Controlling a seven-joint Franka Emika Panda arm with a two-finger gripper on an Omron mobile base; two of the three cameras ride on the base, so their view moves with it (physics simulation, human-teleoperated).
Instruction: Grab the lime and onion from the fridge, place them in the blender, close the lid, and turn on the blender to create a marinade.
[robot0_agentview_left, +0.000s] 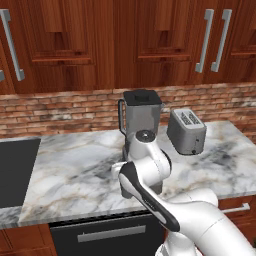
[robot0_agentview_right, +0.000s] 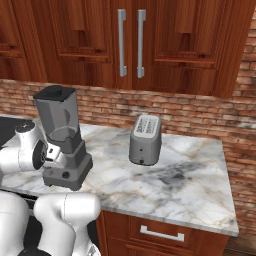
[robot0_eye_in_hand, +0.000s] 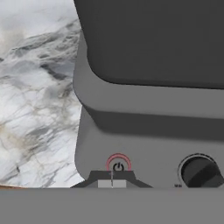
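Note:
The grey blender (robot0_agentview_right: 62, 137) stands on the marble counter (robot0_agentview_right: 170, 185) with the black lid (robot0_agentview_right: 55, 92) seated on its translucent jar (robot0_agentview_left: 141, 117). My gripper (robot0_eye_in_hand: 112, 180) is shut, its tips together right at the red button (robot0_eye_in_hand: 118, 164) on the blender's base (robot0_eye_in_hand: 144, 135); whether they touch it I cannot tell. The black knob (robot0_eye_in_hand: 199, 171) sits to the right of the button. In the left base view my arm hides the base. The lime and the onion are hidden. The fridge is out of view.
A squat silver toaster (robot0_agentview_right: 145, 140) stands on the counter right of the blender. A dark cooktop (robot0_agentview_left: 12, 170) lies at the counter's left end. Brown wooden cupboards (robot0_agentview_right: 130, 40) hang above a brick wall. Bare marble spreads to the toaster's right.

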